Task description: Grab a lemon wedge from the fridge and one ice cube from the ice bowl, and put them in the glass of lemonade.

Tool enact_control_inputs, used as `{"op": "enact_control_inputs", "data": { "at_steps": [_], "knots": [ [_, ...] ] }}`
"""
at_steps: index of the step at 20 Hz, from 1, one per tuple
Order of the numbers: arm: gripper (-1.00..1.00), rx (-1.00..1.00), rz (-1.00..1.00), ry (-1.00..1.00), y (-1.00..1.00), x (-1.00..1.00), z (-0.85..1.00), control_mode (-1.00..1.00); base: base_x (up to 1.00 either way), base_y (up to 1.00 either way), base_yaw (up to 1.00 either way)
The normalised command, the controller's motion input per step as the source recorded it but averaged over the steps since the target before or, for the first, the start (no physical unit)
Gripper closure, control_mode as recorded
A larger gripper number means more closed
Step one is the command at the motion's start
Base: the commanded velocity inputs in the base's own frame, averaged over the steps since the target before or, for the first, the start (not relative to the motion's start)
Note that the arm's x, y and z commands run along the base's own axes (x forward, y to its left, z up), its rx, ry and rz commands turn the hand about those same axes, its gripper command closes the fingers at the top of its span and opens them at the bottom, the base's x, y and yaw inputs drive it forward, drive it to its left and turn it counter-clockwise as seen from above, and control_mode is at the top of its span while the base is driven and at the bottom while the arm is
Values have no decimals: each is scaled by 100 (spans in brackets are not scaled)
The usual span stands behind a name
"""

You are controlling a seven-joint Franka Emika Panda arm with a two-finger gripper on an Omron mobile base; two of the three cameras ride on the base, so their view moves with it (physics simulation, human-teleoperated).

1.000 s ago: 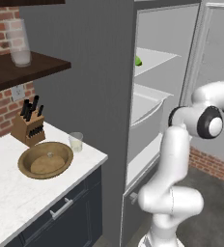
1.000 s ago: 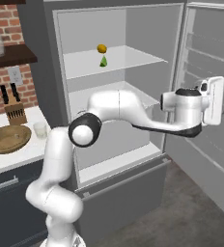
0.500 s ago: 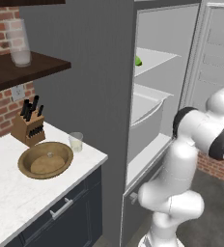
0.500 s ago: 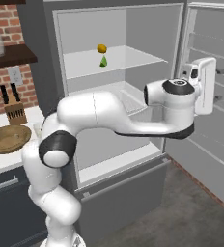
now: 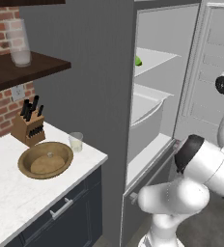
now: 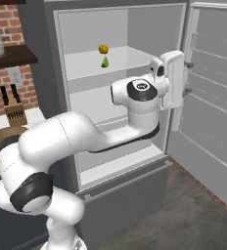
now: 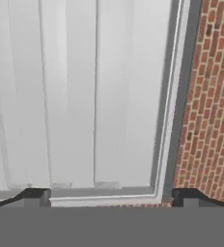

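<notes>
Left base view
fridge (image 5: pixel 160 103): door swung wide, so the pale, smooth shelves are open to a reach; dark grey matte shell.
wedge (image 5: pixel 138 61): a small green sliver at the edge of an upper shelf, partly cut off by the fridge wall.
bowl (image 5: pixel 45 159): wide, shallow, brown wood, on the white speckled counter (image 5: pixel 17 202); a tiny pale cube (image 5: pixel 49 155) lies inside it.
glass (image 5: pixel 76 142): short clear tumbler with pale liquid, just beside the bowl, placed near the ice so both drops are short.
knife block (image 5: pixel 29 126): angled wood with dark handles, behind the bowl, against the brick.

Right base view
gripper (image 6: pixel 186 78): hand raised at shelf height, pointing at the inner face of the open door, not at the shelf; probably mid-swing towards the fridge inside.
wedge (image 6: pixel 104 62): yellow-green, pointed, standing on the upper shelf, just below a small round orange fruit (image 6: pixel 102 49); well apart from the hand.
bowl (image 6: pixel 0 139): rim shows behind the arm.

Hand view
fingertips (image 7: pixel 34 196): two dark blunt tips spread to the far sides of the picture, jaws fully apart, nothing between them.
door panel (image 7: pixel 80 96): ribbed, glossy white; red brick wall (image 7: pixel 210 96) beside its edge.
</notes>
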Motion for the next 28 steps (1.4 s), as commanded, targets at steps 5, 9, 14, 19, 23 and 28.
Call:
{"op": "enact_control_inputs", "data": {
  "at_steps": [5,9,14,19,23,28],
  "knots": [
    [-100,31,-2,-16,100,4,-5,-100,0,0,0],
    [-100,51,-7,-5,100,18,-14,-100,0,0,0],
    [-100,62,-9,-3,100,20,-27,-100,0,0,0],
    [-100,81,-5,0,84,6,-48,-100,0,0,0],
    [-100,71,0,0,61,-42,-52,-100,0,0,0],
    [-100,53,9,-7,35,-92,-30,-100,0,0,0]
  ]
}}
